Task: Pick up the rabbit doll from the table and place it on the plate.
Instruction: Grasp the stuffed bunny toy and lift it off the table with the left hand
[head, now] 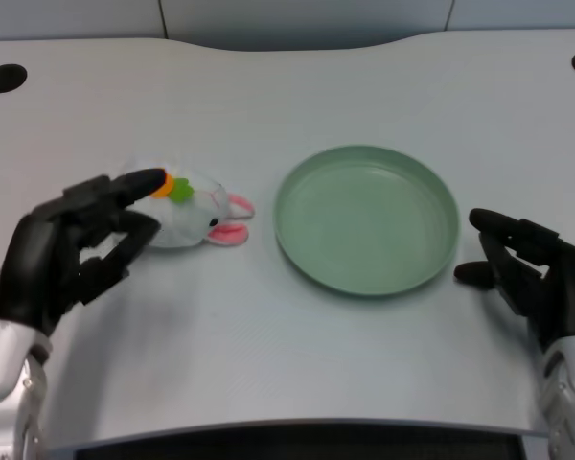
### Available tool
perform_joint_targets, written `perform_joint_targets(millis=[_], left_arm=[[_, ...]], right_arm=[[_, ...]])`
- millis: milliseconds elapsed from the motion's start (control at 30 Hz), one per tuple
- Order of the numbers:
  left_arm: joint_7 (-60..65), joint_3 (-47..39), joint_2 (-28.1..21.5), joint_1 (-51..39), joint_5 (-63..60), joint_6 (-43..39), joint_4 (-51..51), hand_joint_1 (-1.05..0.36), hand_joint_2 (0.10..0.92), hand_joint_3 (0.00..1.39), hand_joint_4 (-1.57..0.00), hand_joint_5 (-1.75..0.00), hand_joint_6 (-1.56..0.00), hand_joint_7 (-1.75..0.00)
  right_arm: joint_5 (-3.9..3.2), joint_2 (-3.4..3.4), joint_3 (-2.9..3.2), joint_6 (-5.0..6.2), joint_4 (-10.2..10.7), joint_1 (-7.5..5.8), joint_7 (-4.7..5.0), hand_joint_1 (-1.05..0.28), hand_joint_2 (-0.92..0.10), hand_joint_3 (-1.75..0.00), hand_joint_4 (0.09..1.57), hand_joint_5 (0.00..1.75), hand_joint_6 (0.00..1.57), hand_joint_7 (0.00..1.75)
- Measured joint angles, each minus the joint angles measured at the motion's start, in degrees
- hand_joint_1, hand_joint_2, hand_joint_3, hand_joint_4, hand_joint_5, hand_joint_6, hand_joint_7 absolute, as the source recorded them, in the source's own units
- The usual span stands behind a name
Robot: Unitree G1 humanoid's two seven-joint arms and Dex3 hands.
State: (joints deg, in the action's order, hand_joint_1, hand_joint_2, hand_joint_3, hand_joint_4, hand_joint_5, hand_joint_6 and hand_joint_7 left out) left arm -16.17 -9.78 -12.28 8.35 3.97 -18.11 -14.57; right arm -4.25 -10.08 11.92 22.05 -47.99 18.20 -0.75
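At about nine o'clock on the white worktop, the robot's black many-fingered left hand is reaching in around the small white plush rabbit doll, the one with pink ears and an orange-and-green carrot patch on its back. One finger is hovering above the toy by the carrot, and the others are curling in at its left side, but whether they are actually clamping it I cannot tell; the doll is lying on its side on the worktop, ears pointing toward three o'clock. So the pick is only getting under way: nothing is being lifted yet. Just right of the doll, near the centre, the round pale green plastic plate is sitting with nothing in it, apart from the rabbit by a narrow strip of bare surface. By my judgement, the whole of the carrying is left: closing firmly on the soft body, raising it, moving it toward three o'clock over the rim, and letting it down inside the dish.
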Motion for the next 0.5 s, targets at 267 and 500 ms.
perform_joint_targets(millis=[267, 500], left_arm=[[0.6, 5.1, -9.7, 7.7, -12.7, -3.7, -2.3, -0.58, 0.921, 0.08, -0.27, -0.90, -0.62, 0.00], [-2.8, 11.7, -17.2, 13.3, -24.3, 0.2, -2.6, -0.75, 0.921, 0.07, -0.16, -0.33, -0.31, 0.00]], right_arm=[[0.06, 0.26, -0.11, -0.01, 0.0, 0.01, -0.06, -0.40, -0.92, -0.16, 0.88, 0.86, 1.02, 0.01], [0.34, 0.37, -0.34, -0.04, 0.3, -0.04, 0.40, -0.40, -0.92, -0.17, 0.88, 0.85, 1.02, 0.01]])
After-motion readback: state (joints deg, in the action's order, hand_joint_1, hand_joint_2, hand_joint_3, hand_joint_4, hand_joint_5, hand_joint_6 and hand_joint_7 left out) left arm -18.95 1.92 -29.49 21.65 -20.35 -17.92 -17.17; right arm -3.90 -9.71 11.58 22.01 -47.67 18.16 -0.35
